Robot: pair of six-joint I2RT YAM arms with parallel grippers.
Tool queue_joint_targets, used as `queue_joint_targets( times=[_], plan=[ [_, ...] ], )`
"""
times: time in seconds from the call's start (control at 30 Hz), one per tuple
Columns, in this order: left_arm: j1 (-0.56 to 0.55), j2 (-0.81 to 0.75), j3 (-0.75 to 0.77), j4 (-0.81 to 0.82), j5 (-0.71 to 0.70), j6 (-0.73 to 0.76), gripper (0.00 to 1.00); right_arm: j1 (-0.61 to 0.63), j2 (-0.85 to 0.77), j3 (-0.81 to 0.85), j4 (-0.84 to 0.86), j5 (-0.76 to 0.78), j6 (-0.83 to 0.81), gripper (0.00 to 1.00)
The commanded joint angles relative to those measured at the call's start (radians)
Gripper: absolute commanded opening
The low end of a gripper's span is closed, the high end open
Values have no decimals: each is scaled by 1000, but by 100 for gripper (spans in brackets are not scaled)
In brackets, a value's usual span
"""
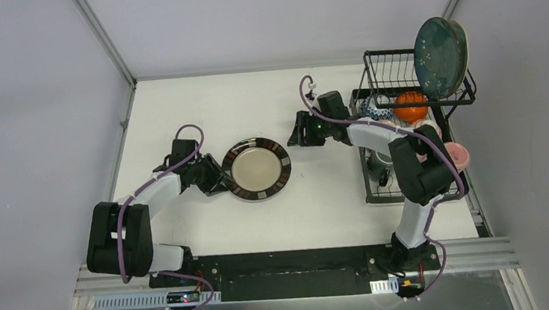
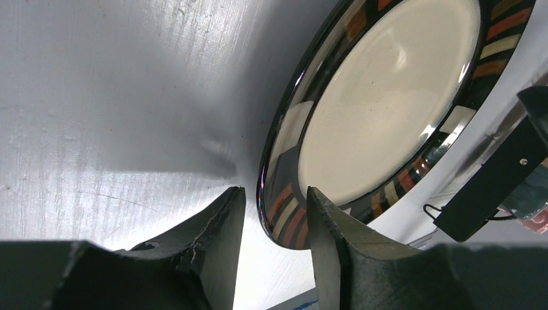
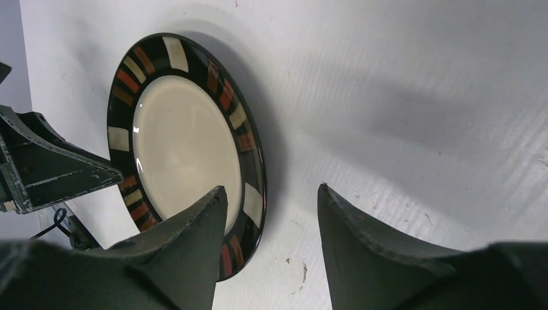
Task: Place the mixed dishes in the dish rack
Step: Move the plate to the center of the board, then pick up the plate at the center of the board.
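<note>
L gripper (image 2: 274,194) straddles dark-rimmed plate (image 2: 381,103) rim, R gripper (image 3: 270,188) spread nearby

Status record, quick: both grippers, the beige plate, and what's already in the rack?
left gripper: open, straddling the rim of the beige plate
right gripper: open, empty, above the table beside the plate
beige plate: on the table, outside the dish rack
dish rack: holds teal plate on edge, orange bowl, pink cup
</note>
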Motion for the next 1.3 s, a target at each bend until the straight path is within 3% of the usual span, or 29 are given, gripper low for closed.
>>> queue_joint_targets(
  times=[0.0,0.3,1.1,1.27],
  plan=[
    [13,-15,8,42,4,10,40,3,53,50,72,-105,5,55],
    [13,13,21,53,7,19,30,-1,150,84,104,-210,33,55],
    [12,66,5,126,46,1,26,17,261,111,260,-396,208,53],
    [12,60,0,137,54,-12,26,32,269,122,279,-448,205,49]
  ],
)
